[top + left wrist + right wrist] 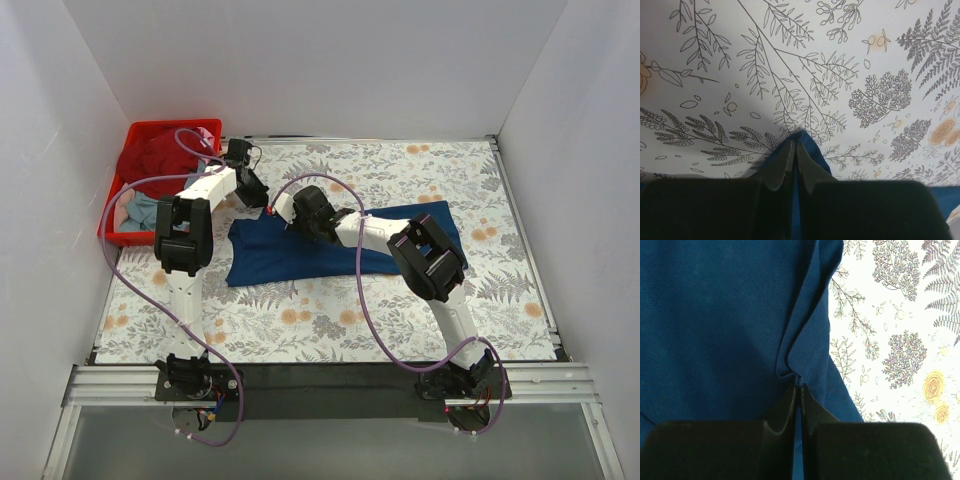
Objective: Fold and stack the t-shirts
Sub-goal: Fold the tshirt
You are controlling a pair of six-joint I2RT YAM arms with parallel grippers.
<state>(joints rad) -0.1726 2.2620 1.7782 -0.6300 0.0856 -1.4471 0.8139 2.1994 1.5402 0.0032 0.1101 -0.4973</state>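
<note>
Far left: red crate [165, 124], holding dark red t-shirt [160, 155] and pale grey-blue t-shirt [147, 211]. Next: left pincer [794, 149], clamped on a corner of navy t-shirt [290, 255]. Centre: right pincer [799, 391], pinched shut on a fold of same cloth, spread across floral surface [330, 312].

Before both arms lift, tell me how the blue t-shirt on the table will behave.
Likely floppy: the blue t-shirt puckers into folds where the right gripper pinches it, so it should sag between grips. Probably light: the left gripper pinches only a thin corner. It lies flat on the table, so rolling seems unlikely.
</note>
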